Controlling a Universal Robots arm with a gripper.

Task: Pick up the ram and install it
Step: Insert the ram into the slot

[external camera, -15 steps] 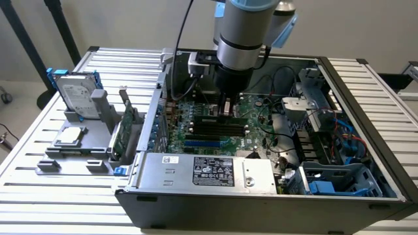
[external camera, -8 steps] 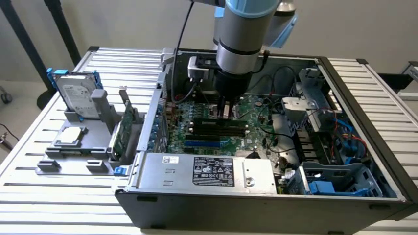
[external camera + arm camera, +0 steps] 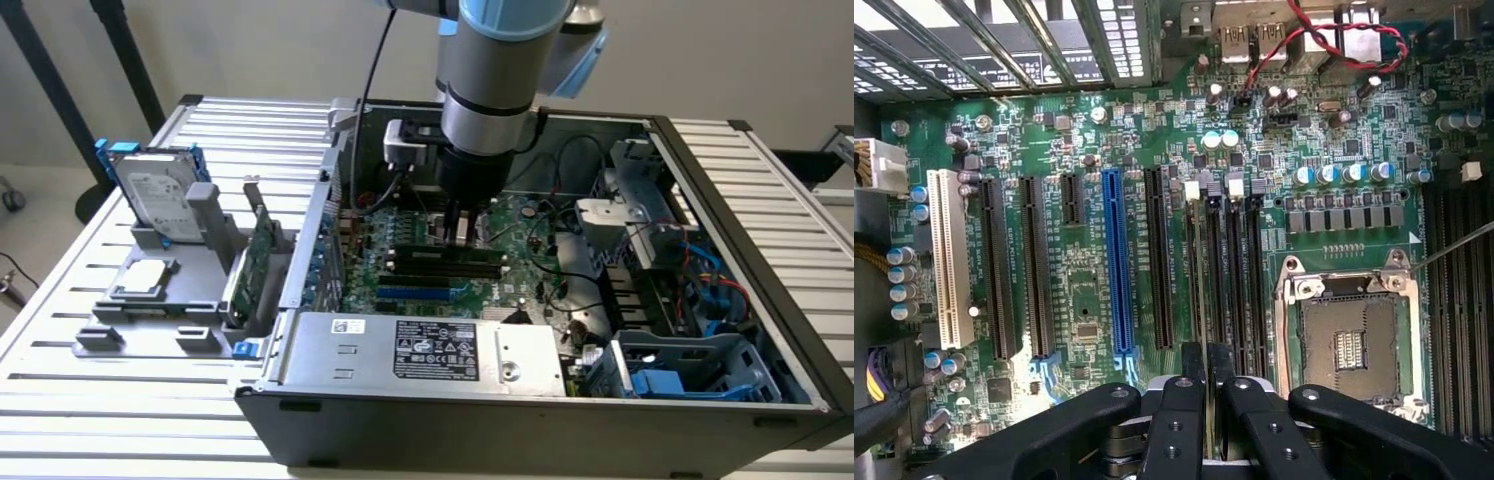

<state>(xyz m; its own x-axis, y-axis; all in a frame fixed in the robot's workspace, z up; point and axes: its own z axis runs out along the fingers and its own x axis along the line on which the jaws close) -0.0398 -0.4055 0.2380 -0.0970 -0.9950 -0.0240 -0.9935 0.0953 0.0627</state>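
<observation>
Install step: your gripper (image 3: 1209,385) is clenched on what looks like the ram (image 3: 1203,290), edge-on over the slots (image 3: 1239,280) mid-motherboard (image 3: 1104,130). Next calls for exact alignment with one slot, then straight pressing.

The computer case (image 3: 534,420) lies open on the counter (image 3: 107,400). Inside it, the motherboard (image 3: 441,270) sits at the bottom, the end effector (image 3: 461,232) above its slots. A drive (image 3: 158,200) stands outside, toward the exterior view's left.
</observation>
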